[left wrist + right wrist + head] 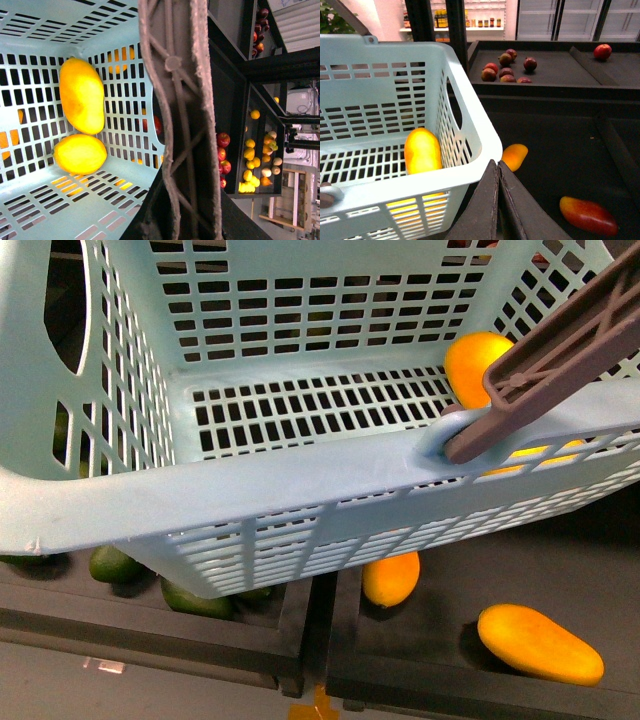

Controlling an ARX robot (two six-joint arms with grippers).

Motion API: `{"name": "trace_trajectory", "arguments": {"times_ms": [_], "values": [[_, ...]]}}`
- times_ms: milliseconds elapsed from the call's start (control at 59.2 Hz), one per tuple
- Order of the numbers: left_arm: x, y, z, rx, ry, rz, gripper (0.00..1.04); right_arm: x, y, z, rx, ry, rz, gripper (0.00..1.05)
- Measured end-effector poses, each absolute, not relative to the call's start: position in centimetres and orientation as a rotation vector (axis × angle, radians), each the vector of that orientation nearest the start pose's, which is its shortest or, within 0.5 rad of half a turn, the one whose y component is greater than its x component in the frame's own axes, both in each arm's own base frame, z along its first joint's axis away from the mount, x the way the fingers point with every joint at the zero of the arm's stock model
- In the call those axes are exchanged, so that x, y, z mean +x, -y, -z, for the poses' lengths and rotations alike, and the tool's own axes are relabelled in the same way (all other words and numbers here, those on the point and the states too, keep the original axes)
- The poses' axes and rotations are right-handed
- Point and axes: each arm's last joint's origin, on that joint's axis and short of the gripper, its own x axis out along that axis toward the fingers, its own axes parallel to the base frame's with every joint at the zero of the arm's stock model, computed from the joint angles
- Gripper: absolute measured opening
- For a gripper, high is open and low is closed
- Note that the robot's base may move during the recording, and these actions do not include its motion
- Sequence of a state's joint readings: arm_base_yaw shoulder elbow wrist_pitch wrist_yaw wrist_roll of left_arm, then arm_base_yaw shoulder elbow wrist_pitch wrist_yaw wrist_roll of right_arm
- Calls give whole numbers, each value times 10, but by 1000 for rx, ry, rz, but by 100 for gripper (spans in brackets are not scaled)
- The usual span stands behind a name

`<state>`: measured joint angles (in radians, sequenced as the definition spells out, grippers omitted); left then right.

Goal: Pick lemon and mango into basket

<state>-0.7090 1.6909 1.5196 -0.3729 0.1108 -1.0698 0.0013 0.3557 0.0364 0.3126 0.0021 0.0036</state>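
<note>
Two yellow fruits sit in the basket in the left wrist view: the mango touching a rounder lemon; left claw state cannot be told. Front view: mango by the handle. Right wrist view: right gripper clenched, empty, outside the basket

Light teal slotted basket, orange-yellow mango, brown-grey handle

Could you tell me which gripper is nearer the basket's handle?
Left: the handle fills its wrist view, close against the camera. The right gripper hangs shut outside the basket wall.
</note>
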Motion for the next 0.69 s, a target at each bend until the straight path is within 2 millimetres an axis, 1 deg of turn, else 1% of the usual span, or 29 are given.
{"name": "trace_trajectory", "arguments": {"times_ms": [84,608,692], "values": [[291,254,-333,-820,-894,428,6,119,0,-172,4,9,0,2],[291,254,-333,-820,-893,427,6,108,0,-172,4,19,1,2],[291,254,-333,-820,-894,428,6,102,0,-168,4,-14,-3,2]]}}
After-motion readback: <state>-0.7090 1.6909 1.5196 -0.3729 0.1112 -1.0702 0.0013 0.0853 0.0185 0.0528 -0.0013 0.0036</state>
